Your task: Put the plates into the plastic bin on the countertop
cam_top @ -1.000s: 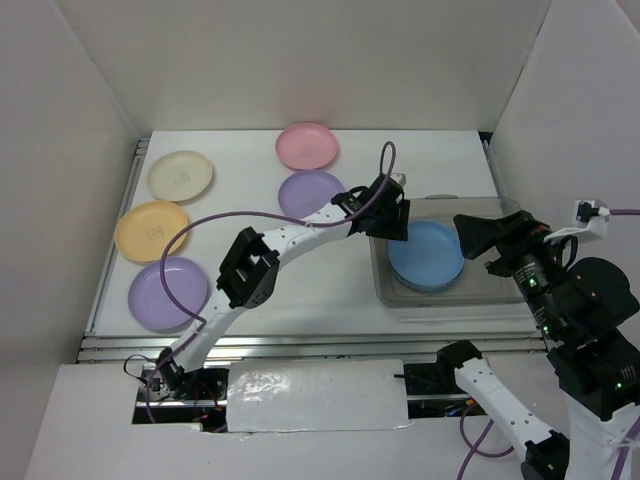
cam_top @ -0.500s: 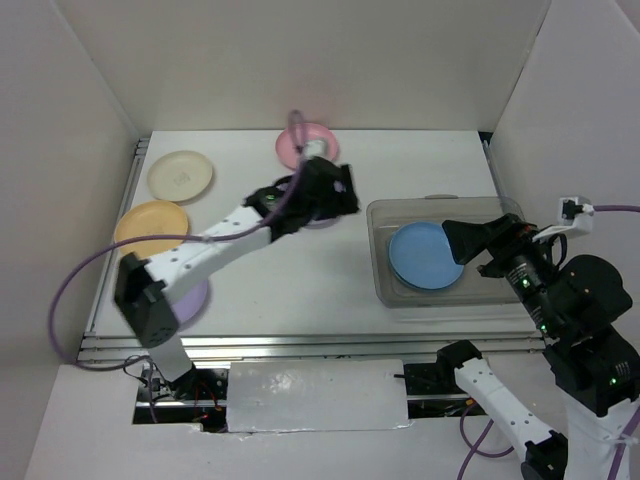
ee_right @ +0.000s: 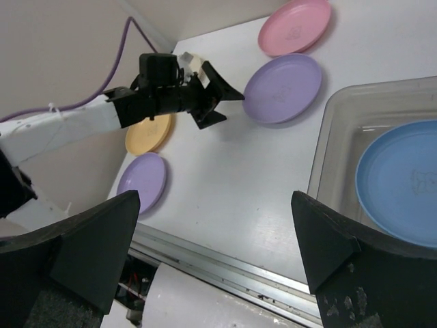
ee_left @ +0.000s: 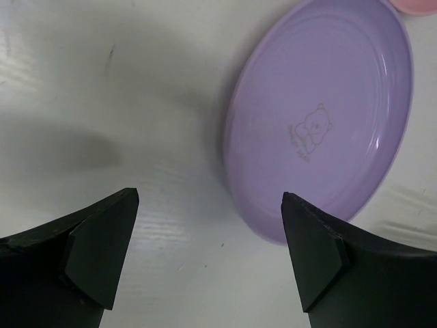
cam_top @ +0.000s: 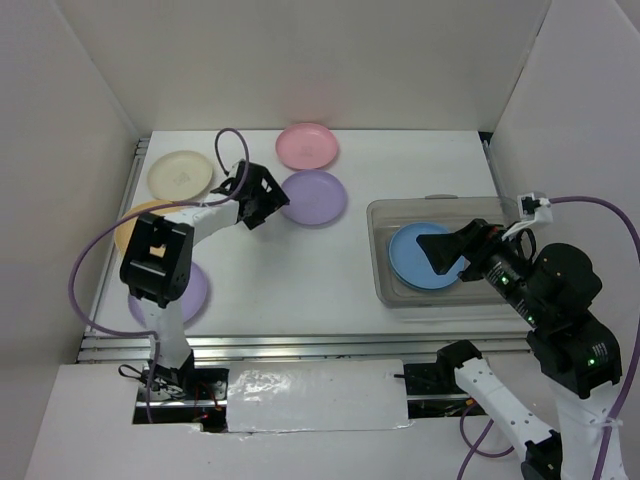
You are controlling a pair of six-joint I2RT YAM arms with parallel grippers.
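The clear plastic bin sits at the right of the white countertop and holds a blue plate. My left gripper is open and empty, low over the countertop just left of a lavender plate. In the left wrist view that plate lies ahead of the right finger. My right gripper is open and empty above the bin. Pink, cream, orange-yellow and a second lavender plate lie on the countertop.
White walls enclose the countertop at the back and both sides. Metal rails run along the near and left edges. The left arm and its purple cable lie over the orange-yellow and lower lavender plates. The right wrist view shows the bin rim and left gripper.
My left arm has swung from the bin's left rim across to the left side of the lavender plate. The blue plate stays in the bin. My right gripper has shifted slightly left over the bin.
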